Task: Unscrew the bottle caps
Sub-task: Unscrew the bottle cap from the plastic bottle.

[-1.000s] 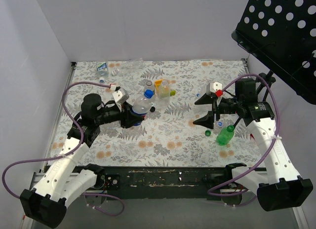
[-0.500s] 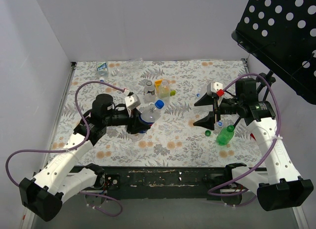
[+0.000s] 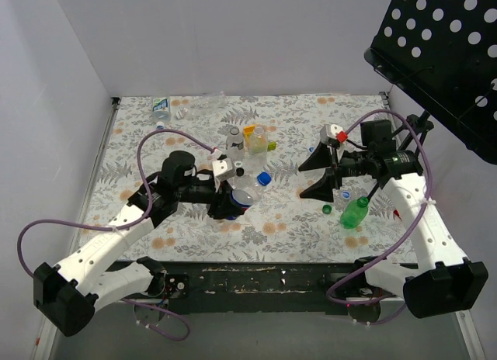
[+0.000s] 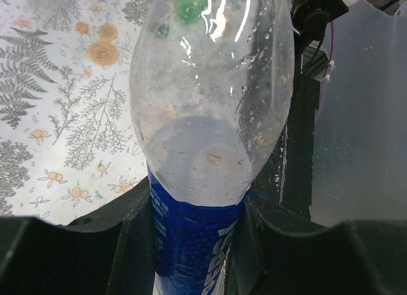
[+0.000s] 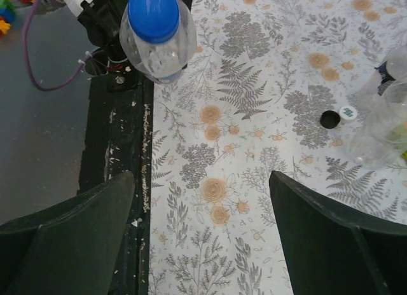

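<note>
One shift: clear blue-labelled plastic bottle (image 4: 210,104) came nearer empty, wide-open right gripper (image 3: 304,181)
Left gripper (image 4: 198,234): clamped it
Blue round cap (image 5: 153,14): awaited unscrewing

bottle (image 4: 213,104) top: cut by edge | base: hidden inside left claw (image 4: 196,212)

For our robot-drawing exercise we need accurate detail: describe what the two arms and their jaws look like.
Both the left arm and right arm have white shells on the long links and black joints and bases. A purple cable loops along each. The jaws are black, tapering wedges. A small white block with a red mark sits near the right wrist.
</note>
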Tool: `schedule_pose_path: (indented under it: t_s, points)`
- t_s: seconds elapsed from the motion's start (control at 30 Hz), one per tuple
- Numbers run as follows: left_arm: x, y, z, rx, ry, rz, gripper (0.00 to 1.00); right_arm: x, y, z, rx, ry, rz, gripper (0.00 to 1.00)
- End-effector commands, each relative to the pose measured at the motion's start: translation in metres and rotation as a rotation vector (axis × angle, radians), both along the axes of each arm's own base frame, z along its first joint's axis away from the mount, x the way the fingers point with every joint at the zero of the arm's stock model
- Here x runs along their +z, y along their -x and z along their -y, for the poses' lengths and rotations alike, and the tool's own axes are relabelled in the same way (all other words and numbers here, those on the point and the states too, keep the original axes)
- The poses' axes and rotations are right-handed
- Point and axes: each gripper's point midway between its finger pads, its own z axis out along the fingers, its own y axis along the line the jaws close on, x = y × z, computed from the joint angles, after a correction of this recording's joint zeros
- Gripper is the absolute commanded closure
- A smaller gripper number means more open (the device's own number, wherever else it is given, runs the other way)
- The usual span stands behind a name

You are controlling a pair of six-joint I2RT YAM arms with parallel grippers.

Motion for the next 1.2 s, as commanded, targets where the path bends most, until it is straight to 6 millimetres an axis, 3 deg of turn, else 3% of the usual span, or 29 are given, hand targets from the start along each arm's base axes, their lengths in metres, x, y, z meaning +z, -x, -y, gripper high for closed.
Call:
schedule_pose_path:
  t_s: [0.0,0.33,0.53,0.87,0.9,1.0,1.17]
  points:
    - [0.005,-0.001,0.011,-0.028,-0.011,0.028,0.93,0.017,0.001,-0.015,0.046,-0.034,-0.056,0.07]
    - [-0.028,-0.012,0.03,-0.03,-0.113,-0.06,0.93,0.003,-0.004,-0.037,0.045,0.044,-0.123,0.14]
    - [-0.038,-0.012,0.036,-0.049,-0.168,-0.057,0.93,-0.005,-0.005,-0.045,0.048,0.066,-0.163,0.21]
    - [-0.046,-0.013,0.037,-0.055,-0.214,-0.051,0.93,-0.012,-0.003,-0.051,0.062,0.085,-0.203,0.48]
    - [-0.046,-0.013,0.037,-0.052,-0.217,-0.05,0.93,-0.013,-0.003,-0.051,0.066,0.085,-0.202,0.53]
    - [-0.049,-0.014,0.035,-0.051,-0.234,-0.042,0.93,-0.013,0.004,-0.051,0.104,0.085,-0.189,0.81]
    - [-0.05,-0.012,0.033,-0.061,-0.237,-0.028,0.93,-0.019,0.022,-0.049,0.205,0.102,-0.125,0.92]
